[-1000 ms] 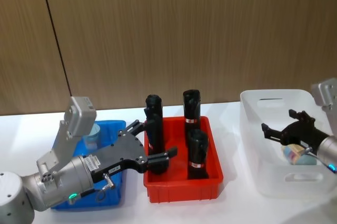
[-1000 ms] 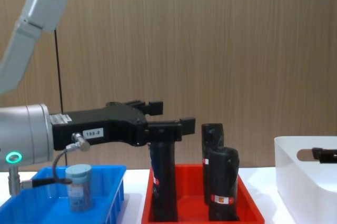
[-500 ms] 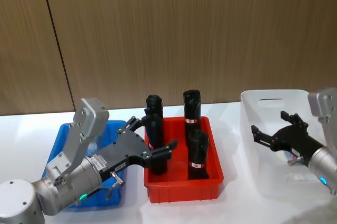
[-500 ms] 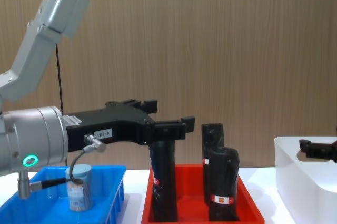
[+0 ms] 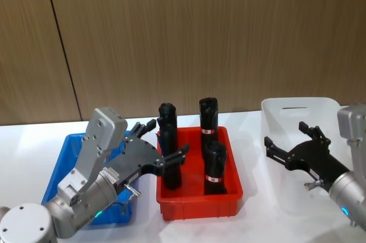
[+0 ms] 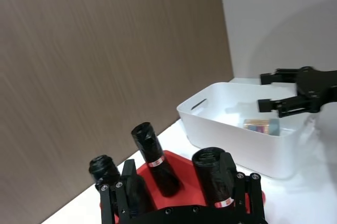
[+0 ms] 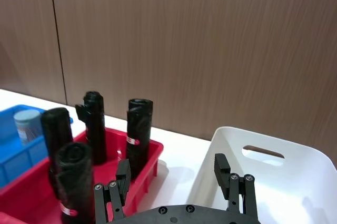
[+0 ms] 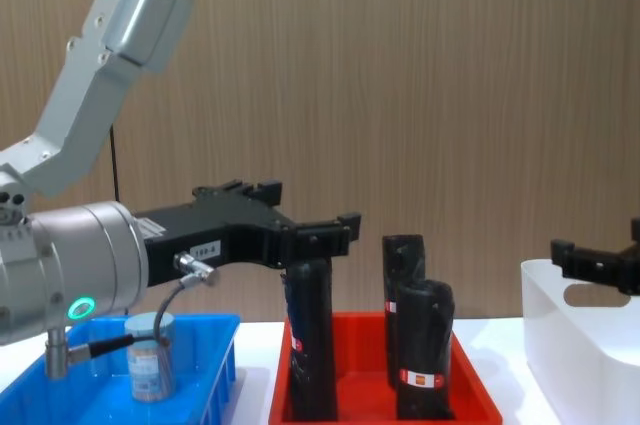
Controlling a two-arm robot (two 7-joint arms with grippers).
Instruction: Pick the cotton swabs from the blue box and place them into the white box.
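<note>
White table (image 5: 257, 223) stretches across the whole front, and three bins sit straight on it in a row. There's the blue box (image 5: 66, 154) on the robot's left, the red bin (image 5: 194, 206) just beside it in the middle, and the white box (image 5: 297, 203) on the right, with bare tabletop between those two.
</note>
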